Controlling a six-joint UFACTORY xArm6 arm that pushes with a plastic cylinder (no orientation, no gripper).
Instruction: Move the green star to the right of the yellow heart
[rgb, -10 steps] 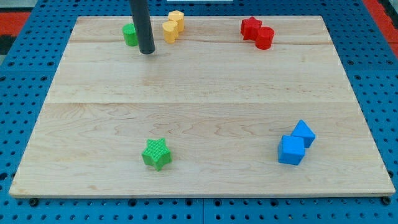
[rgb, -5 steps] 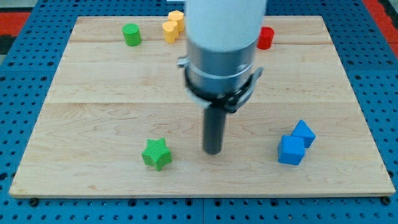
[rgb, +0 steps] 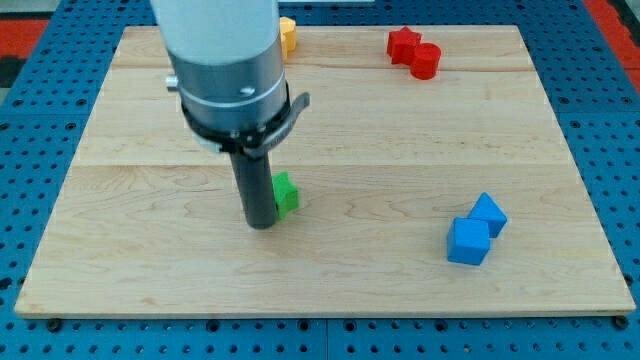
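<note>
Wooden board (rgb: 400, 130): my tip (rgb: 261, 224) against green star (rgb: 286, 194), arm over yellow block (rgb: 288, 34).

Robotics lab, wooden board (rgb: 420, 140) on blue pegboard bench (rgb: 610, 90)

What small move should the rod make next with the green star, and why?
Probably keep pushing toward the view's top and a little right. My tip sits at the lower left of the green star block, apparently touching it, mid-board. The yellow block, partly hidden behind the arm, lies far off at the wooden board's top edge, so the star still has far to travel.
</note>
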